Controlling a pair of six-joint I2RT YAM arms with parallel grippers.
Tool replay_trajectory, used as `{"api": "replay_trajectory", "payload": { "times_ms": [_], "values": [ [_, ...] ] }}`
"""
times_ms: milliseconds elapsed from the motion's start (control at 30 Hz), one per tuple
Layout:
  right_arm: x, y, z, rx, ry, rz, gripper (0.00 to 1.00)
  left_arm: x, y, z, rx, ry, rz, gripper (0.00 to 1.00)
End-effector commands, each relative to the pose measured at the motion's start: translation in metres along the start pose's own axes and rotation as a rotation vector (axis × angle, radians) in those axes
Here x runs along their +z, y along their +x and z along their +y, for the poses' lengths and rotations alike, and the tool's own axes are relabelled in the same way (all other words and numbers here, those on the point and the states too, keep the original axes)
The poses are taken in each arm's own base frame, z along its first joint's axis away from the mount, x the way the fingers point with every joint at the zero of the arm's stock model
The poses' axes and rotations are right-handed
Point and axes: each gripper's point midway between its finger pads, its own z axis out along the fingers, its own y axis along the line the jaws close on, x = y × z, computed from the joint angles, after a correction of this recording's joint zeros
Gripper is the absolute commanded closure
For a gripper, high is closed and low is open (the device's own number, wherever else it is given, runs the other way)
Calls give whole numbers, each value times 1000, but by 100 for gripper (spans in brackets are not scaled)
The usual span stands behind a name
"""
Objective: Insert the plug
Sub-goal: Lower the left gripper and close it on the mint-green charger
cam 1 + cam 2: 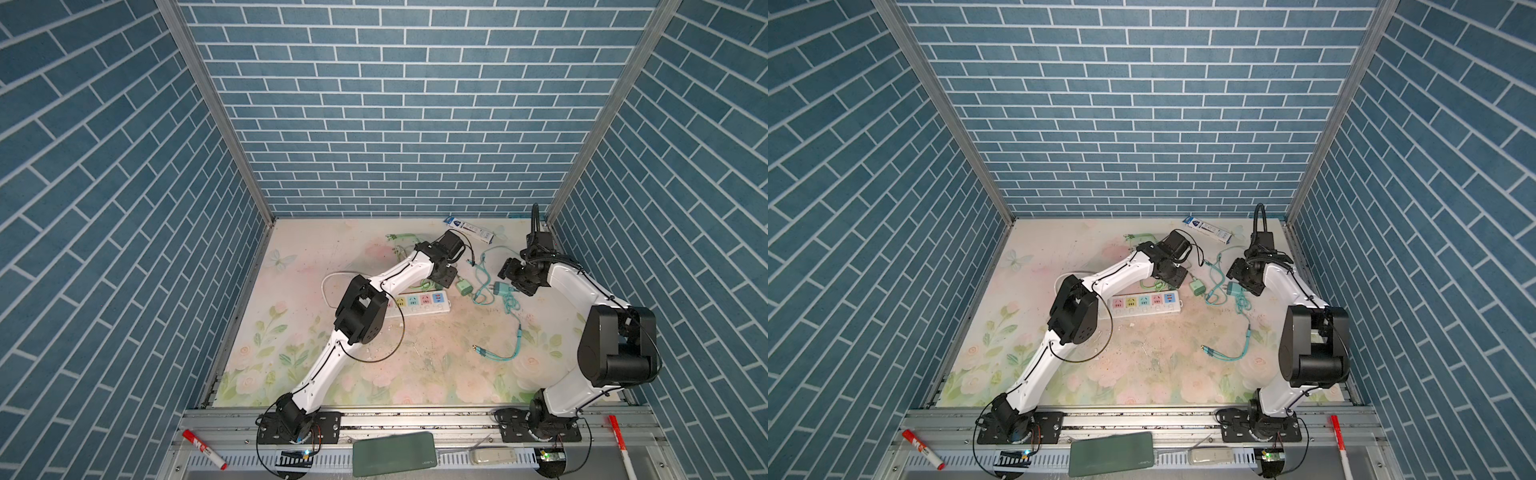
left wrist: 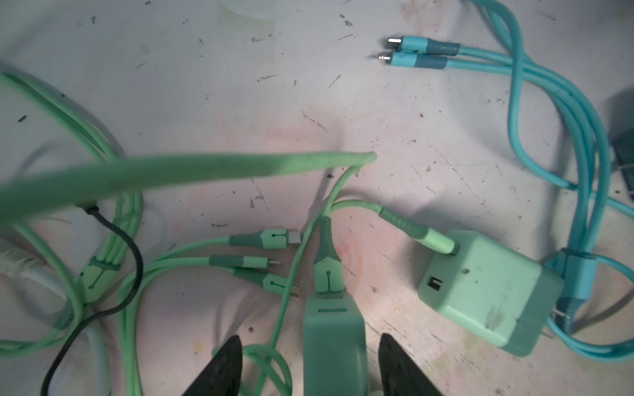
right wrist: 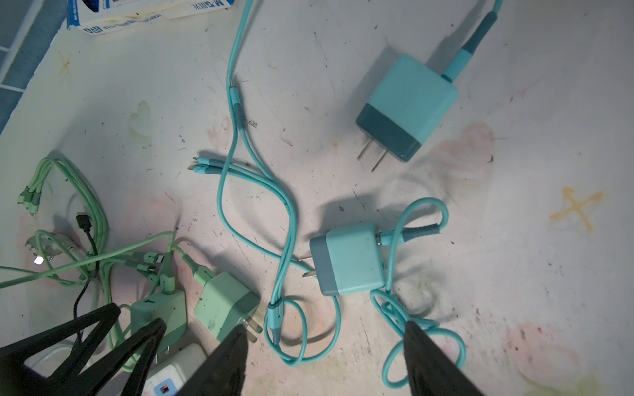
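Note:
A green plug [image 2: 332, 343] lies on the table with a green cable in its end. My left gripper [image 2: 310, 367] is open and straddles it, a gap showing on each side. In the right wrist view the same plug [image 3: 159, 312] sits between the left fingers [image 3: 147, 343]. A second green plug [image 2: 487, 291] lies beside it. The white power strip [image 1: 415, 303] with coloured sockets lies just in front of the left gripper [image 1: 446, 282]. My right gripper [image 3: 326, 363] is open above teal cable loops, close to a teal plug [image 3: 353, 259].
Another teal plug [image 3: 408, 106] lies further off. Tangled green cables [image 2: 103, 212] and teal cables [image 2: 566, 120] spread around both grippers. A toothpaste box [image 1: 469, 229] lies by the back wall. A teal cable [image 1: 515, 332] trails toward the front.

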Motion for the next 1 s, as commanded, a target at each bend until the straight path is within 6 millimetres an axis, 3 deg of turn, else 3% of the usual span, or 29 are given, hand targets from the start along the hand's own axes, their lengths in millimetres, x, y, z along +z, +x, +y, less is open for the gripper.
{"api": "replay_trajectory", "payload": {
  "times_ms": [0,633,800,967],
  "values": [
    [-2,7,-7,-5,5,6,28,9,12,1,-7,2,48,38],
    [-9,12,-11,3,-7,-13,28,21,21,0,9,-3,100,54],
    [-12,14,-10,2,-19,-14,28,8,8,1,21,-3,64,62],
    [-22,14,-2,-16,-64,-24,28,-23,-21,-2,55,12,-15,67]
  ]
}}
